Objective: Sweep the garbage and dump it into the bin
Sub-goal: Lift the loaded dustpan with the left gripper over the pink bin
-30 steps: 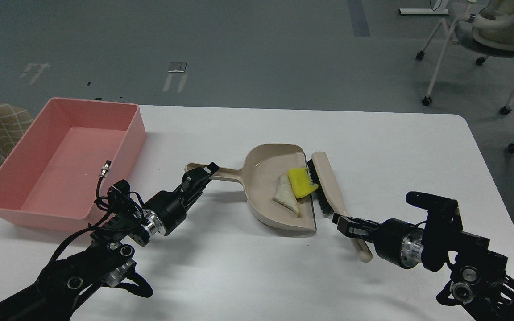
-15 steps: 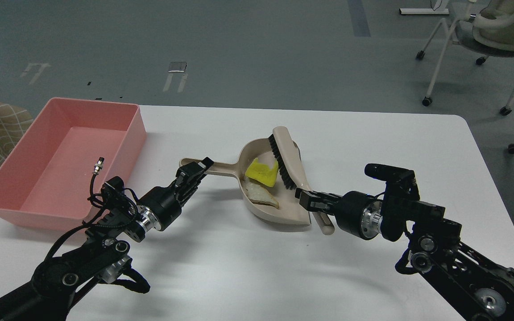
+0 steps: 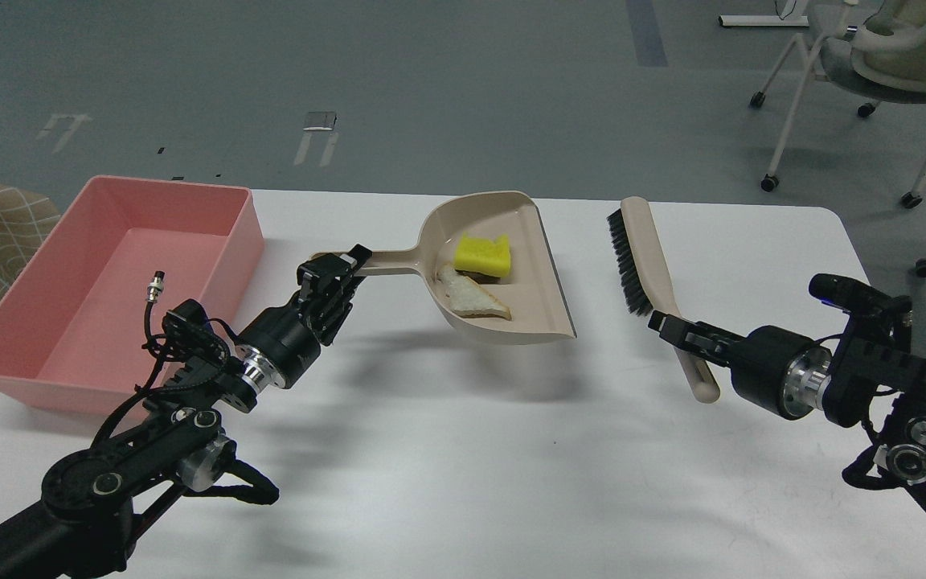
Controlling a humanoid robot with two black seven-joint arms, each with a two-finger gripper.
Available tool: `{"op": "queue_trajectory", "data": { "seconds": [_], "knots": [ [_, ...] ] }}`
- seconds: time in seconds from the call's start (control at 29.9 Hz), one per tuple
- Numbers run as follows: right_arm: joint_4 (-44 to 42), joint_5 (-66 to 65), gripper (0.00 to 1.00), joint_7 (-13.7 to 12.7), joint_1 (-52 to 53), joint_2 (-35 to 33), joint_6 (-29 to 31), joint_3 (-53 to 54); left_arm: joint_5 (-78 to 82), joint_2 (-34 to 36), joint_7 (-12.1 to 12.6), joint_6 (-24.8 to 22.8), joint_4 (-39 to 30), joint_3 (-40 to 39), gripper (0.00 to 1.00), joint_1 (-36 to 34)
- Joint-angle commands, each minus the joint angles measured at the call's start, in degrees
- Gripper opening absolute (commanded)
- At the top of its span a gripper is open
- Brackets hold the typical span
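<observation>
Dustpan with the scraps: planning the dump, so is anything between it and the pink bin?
Nothing visible. The dustpan, held by the left claw, has bare table between it and the bin; the brush is on the far side.

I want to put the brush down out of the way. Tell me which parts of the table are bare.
Bare white table runs along the near edge between the two arms, and between the lifted dustpan and the brush. The far right corner is bare too. The left side is crowded by the pink bin and the left gripper.
</observation>
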Motion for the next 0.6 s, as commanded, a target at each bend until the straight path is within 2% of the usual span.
{"op": "queue_trajectory", "data": {
  "seconds": [0.0, 0.1, 0.23, 0.5, 0.57],
  "knots": [
    [-0.2, 0.0, 0.10, 0.0, -2.3, -1.0, 0.0, 2.6, -1.2, 1.0, 0.0, -0.4, -0.9, -1.4, 0.05, -0.1],
    [-0.3, 0.1, 0.13, 0.1, -4.1, -2.7, 0.0, 3.8, -2.4, 1.6, -0.1, -1.4, -1.0, -4.2, 0.05, 0.1],
    [-0.3, 1.5, 0.13, 0.1, -8.3, -5.0, 0.0, 6.8, -9.2, 3.4, 0.1, -5.7, -3.2, -10.8, 0.06, 3.0],
    [-0.2, 1.6, 0.13, 0.1, -12.8, -5.4, 0.0, 10.7, -11.2, 9.1, -0.2, -6.7, -4.1, -18.1, 0.05, 6.1],
    [-0.2, 1.7, 0.13, 0.4, -13.0, -5.3, 0.0, 11.5, -12.2, 10.6, -0.2, -6.8, -4.6, -22.4, 0.05, 9.2]
  ]
}}
